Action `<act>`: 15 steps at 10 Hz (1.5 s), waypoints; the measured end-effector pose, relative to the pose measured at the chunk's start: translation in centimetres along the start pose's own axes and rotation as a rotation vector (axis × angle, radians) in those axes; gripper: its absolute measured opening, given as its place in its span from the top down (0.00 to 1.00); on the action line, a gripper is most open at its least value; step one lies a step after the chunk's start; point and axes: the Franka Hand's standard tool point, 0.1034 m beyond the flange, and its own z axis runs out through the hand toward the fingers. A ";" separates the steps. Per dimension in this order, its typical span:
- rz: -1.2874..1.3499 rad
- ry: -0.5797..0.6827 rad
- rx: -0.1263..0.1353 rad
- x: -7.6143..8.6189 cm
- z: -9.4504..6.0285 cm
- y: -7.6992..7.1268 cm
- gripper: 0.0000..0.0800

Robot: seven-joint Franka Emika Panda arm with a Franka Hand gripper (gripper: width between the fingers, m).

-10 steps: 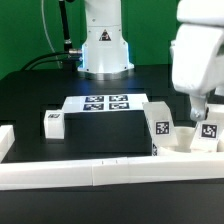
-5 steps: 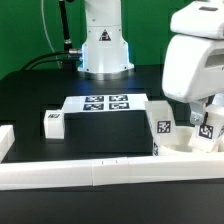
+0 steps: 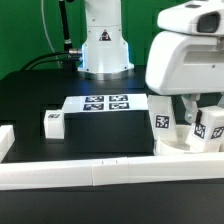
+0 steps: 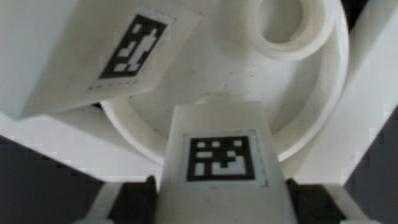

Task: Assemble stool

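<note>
Here's the arm [image 3: 192,25], glossy white all over, smooth rounded plastic shells with hardly a sharp corner. The big housing [image 3: 180,70] nearest us is a fat, bulging block, its cap rounded and set off by a thin grey seam. Below it sits the gripper [image 3: 204,118]; its fingers [image 3: 188,108] look light grey against all that white. Further back is the base [image 3: 104,64], a white column that flares wider at the foot. On its front is a pale label [image 3: 103,40] carrying a dark triangular mark. Thin black cables [image 3: 62,28] run beside the column. Any screws or lettering are too small to make out from here.
</note>
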 end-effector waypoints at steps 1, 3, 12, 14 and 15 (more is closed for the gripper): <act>0.227 -0.011 0.021 -0.2 0.1 0.5 0.57; 0.509 -0.028 0.031 -0.3 0.0 1.4 0.57; 1.303 -0.020 0.000 -1.8 0.6 3.4 0.57; 1.319 -0.013 0.009 -2.0 0.6 3.5 0.57; 1.318 -0.013 0.008 -2.1 0.7 3.5 0.48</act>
